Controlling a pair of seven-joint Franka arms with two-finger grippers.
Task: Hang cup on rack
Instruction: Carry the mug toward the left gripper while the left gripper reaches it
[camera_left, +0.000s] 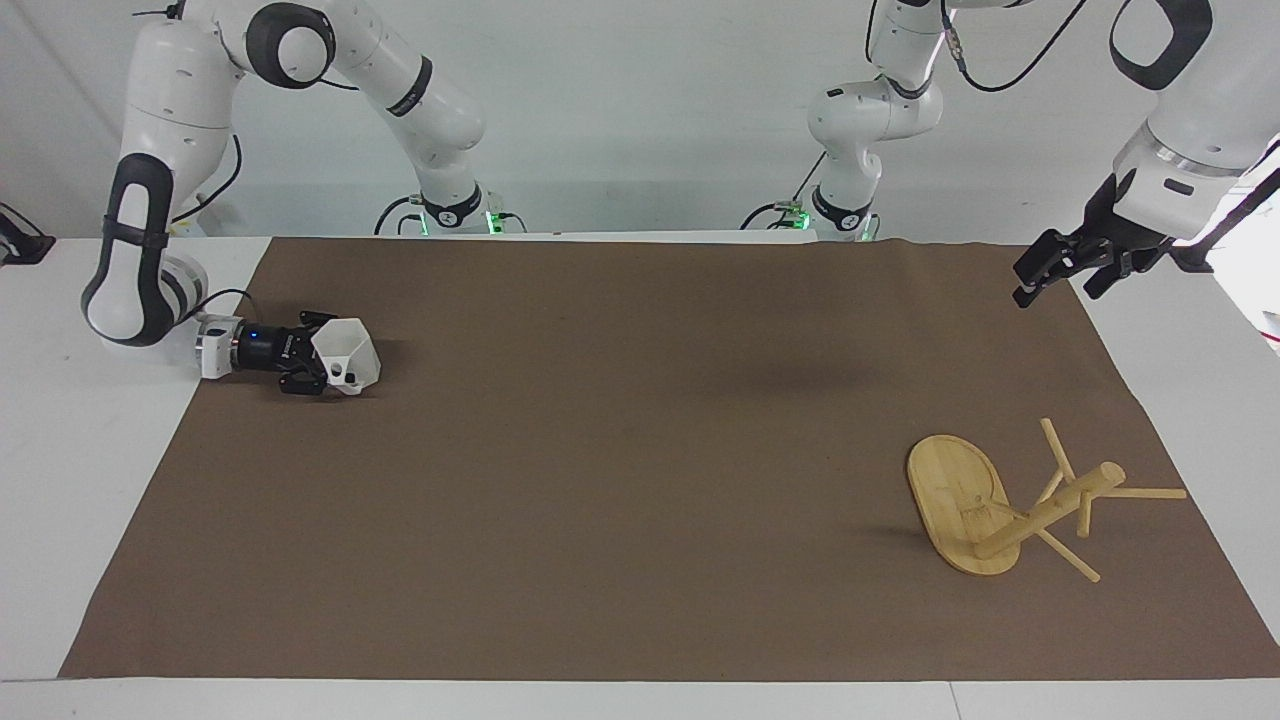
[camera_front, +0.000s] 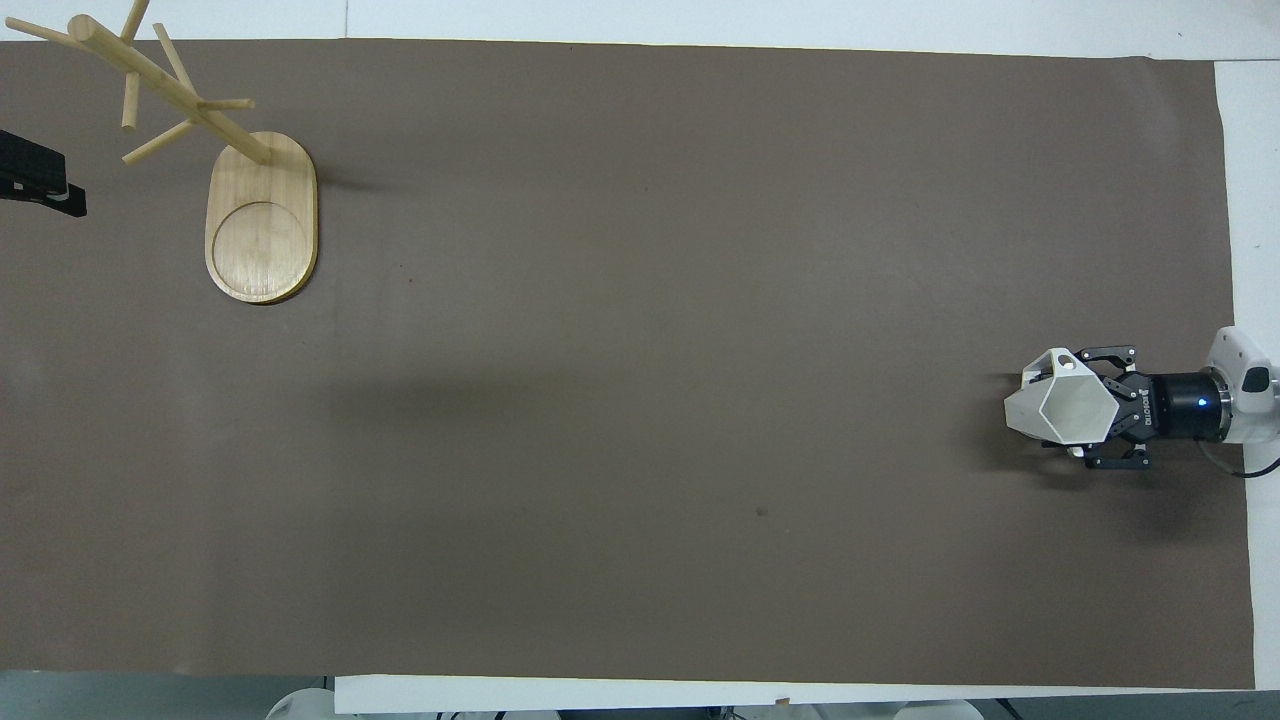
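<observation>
With the cup (camera_left: 348, 357) low at the brown mat's (camera_left: 620, 450) edge at the right arm's end of the table, I read this as the very start of the job: the pick-up is under way and nothing has been carried anywhere. My right gripper (camera_left: 312, 362) reaches in level with the mat, its fingers closed around the cup's body, so I take the grasp as made, though I cannot tell whether the cup is clear of the mat or resting on it. It is upright, its hexagonal mouth showing in the overhead view and its small handle loop on the side away from the robots. My landmark is the rack (camera_left: 1000, 505), standing upright on its oval base at the left arm's end of the mat; the cup is well apart from it, almost the whole mat between them. My left gripper (camera_left: 1062, 266) waits in the air over the mat's corner, nearer the robots than the rack, fingers spread and holding nothing. What is left, as I judge it: lift, carry across, turn the handle toward a peg, hook it on, and release.
</observation>
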